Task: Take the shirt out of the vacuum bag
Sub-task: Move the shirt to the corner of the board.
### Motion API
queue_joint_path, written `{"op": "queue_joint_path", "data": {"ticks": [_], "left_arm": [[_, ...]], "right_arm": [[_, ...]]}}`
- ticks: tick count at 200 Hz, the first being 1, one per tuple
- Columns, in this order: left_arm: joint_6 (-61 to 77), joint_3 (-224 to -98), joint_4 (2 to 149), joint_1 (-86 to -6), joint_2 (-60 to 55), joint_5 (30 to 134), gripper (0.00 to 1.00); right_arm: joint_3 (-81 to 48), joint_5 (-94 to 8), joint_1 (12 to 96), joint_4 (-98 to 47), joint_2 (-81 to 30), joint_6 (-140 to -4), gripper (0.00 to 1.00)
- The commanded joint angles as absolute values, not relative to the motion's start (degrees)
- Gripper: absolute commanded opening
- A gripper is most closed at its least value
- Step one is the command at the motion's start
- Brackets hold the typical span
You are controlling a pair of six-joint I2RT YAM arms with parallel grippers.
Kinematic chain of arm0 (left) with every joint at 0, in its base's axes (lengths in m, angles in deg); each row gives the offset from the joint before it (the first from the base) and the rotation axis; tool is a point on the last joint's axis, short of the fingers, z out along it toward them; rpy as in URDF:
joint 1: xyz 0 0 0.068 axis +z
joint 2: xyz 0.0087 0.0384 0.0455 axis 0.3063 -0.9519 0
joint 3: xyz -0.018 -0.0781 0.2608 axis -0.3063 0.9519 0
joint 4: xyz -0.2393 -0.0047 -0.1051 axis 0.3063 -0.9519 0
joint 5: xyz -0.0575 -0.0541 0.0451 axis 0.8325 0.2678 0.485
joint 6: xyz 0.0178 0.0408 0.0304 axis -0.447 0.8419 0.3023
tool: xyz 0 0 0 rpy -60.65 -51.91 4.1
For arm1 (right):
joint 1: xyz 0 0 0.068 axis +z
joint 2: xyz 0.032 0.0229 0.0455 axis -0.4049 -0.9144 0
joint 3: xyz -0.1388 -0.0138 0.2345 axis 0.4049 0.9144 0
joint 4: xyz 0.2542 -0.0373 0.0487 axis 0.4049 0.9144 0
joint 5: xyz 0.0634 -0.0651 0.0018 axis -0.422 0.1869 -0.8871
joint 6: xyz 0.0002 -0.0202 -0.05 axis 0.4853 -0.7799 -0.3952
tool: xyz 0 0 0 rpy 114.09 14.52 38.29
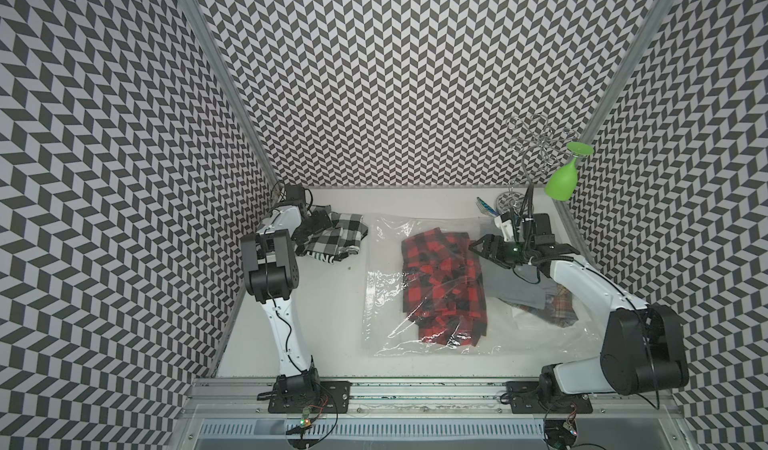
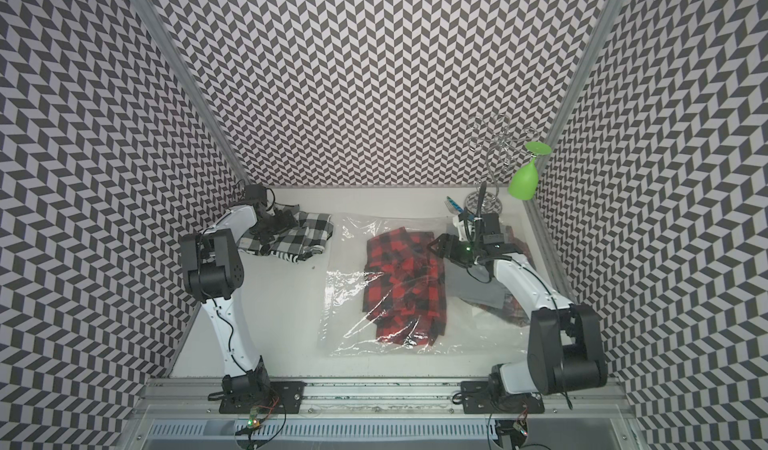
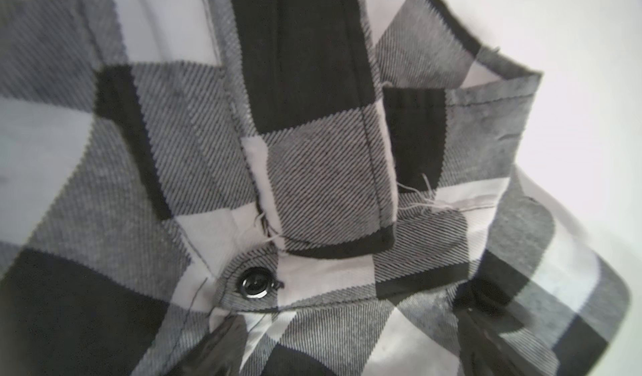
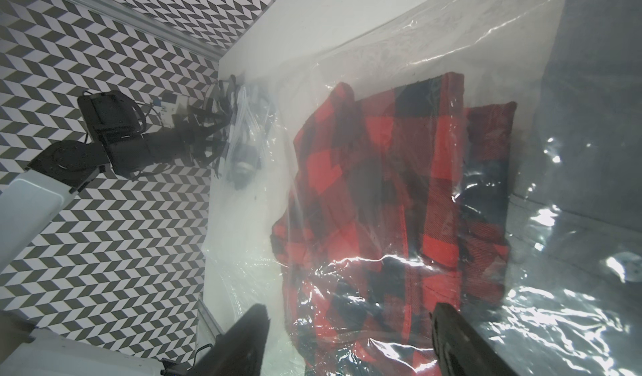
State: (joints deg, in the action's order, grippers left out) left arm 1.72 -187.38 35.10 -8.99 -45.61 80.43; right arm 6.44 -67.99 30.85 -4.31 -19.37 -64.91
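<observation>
The right gripper (image 1: 476, 247) stood with jaws apart at the right edge of the red checked shirt (image 1: 444, 286), which lay inside the vacuum bag (image 1: 380, 302) in the middle of the table (image 1: 316, 327). The left gripper (image 1: 318, 225), also spread wide, rested on a black-and-white shirt (image 1: 349, 227) at the far left corner.

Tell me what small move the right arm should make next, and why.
Probably ease the right pincer forward onto the red plaid shirt's near edge. Its jaws stand open with that edge between them in the wrist view, and the shirt lies inside the vacuum bag. Whether plastic sits between pincer and cloth is hard to tell, so go slowly.
</observation>
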Motion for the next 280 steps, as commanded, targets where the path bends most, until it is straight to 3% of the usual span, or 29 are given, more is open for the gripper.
{"op": "queue_joint_path", "data": {"ticks": [1,54,102,189,235,280], "left_arm": [[-5.3,-190.0,34.6,-11.1,-52.4,86.6,0.97],[-11.4,-198.7,36.3,-16.9,-57.9,89.5,0.96],[-5.6,-201.7,32.5,-18.8,-61.1,87.2,0.95],[4.9,-199.2,30.4,-15.5,-52.8,79.0,0.98],[3.2,-198.0,32.0,-15.9,-48.2,83.1,0.99],[-0.5,-188.5,35.3,-16.3,-35.3,86.9,0.99]], "right_arm": [[6.0,-68.5,31.0,-5.8,-18.5,-66.0,0.76],[5.5,-69.4,31.0,-5.7,-19.3,-66.8,0.76],[5.1,-69.4,31.0,-3.9,-18.7,-68.4,0.76],[7.1,-70.6,31.0,-5.2,-17.5,-67.3,0.76],[7.4,-70.6,31.0,-5.5,-17.2,-67.2,0.76],[6.2,-70.6,31.4,-4.3,-16.9,-67.9,0.76]]}}
